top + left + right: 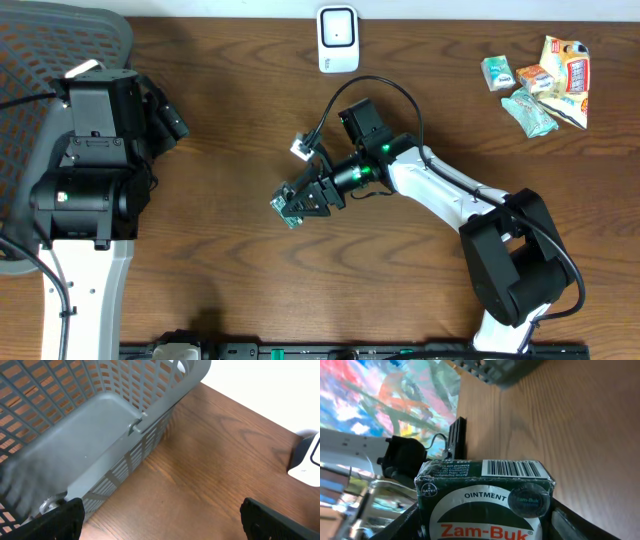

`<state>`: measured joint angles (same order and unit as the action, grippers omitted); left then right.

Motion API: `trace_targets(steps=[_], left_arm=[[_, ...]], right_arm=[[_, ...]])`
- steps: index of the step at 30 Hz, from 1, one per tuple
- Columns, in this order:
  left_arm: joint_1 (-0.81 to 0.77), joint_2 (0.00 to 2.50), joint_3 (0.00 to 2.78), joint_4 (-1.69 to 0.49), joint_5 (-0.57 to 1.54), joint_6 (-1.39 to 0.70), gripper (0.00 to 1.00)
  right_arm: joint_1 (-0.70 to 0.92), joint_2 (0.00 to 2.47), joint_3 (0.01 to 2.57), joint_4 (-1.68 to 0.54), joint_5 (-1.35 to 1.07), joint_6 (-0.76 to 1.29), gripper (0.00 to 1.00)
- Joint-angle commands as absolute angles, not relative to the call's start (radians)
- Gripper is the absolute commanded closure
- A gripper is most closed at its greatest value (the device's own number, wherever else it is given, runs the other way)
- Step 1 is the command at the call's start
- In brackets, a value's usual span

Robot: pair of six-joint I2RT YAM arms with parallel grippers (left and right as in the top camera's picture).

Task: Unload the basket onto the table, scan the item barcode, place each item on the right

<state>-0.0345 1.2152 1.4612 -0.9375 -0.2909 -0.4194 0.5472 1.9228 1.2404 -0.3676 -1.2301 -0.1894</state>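
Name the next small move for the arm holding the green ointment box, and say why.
Probably let go of the green Zam-Buk ointment box over the table. The right gripper is already opening, well apart from the scanner, and the barcode sits uncovered on one side.

Dark green box, brown wood-grained table.
The box is marked with a white label, red lettering and a black-and-white barcode; a grey latticed basket, a white scanner and teal, yellow and orange packets are seen.
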Motion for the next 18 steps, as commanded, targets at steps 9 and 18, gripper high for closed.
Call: trace_targets(steps=[9,18], left_arm=[[-0.031,1.208,1.474,-0.939,-0.301,-0.424,0.02],[-0.031,1.208,1.474,-0.939,-0.301,-0.424,0.02]], right_arm=[[0.549,1.892,1.238,-0.193,-0.926,-0.248,0.32],[0.563,1.892,1.238,-0.199,-0.716,0.108,0.25]])
